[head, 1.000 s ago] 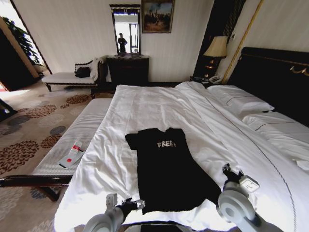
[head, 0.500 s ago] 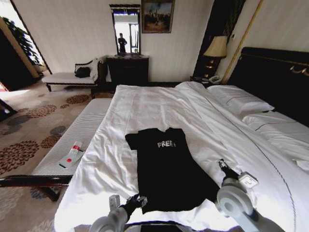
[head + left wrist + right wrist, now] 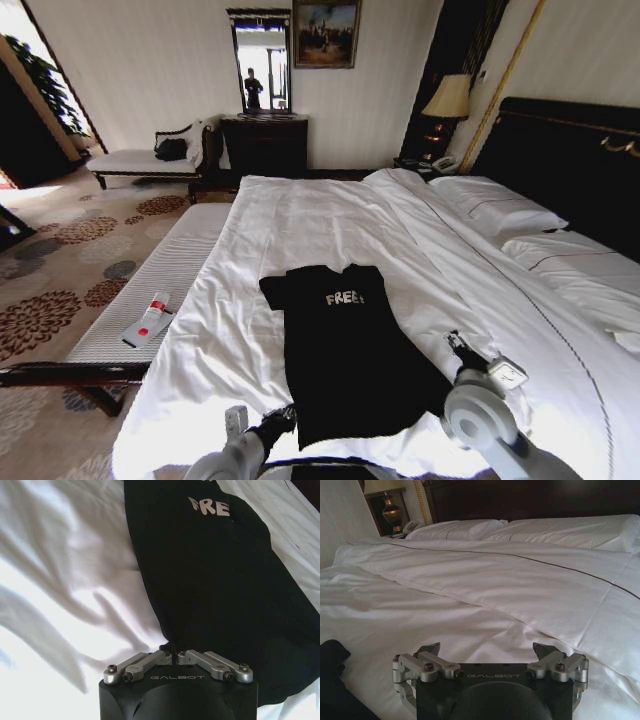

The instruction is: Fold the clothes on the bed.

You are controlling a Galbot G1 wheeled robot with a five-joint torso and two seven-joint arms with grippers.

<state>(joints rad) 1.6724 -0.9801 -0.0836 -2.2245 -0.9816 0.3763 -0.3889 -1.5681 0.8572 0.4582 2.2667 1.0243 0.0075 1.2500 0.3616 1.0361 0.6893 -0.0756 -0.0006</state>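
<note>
Black T-shirt (image 3: 350, 350) flat on bed (image 3: 300, 215), left claw (image 3: 174, 655) apparently pinching its hem, right claw (image 3: 487, 652) wide.

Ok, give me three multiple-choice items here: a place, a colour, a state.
1. The T-shirt lies on: A the bench; B the bed; C the carpet.
2. Its lettering is: A white; B red; C yellow.
3. The right gripper has its jaws: A open; B shut on the T-shirt; C shut on a pillow.

B: it spreads flat over the bed. A: the letters show white on black. A: the jaws stand apart, while the left gripper is shut on the T-shirt's hem.
</note>
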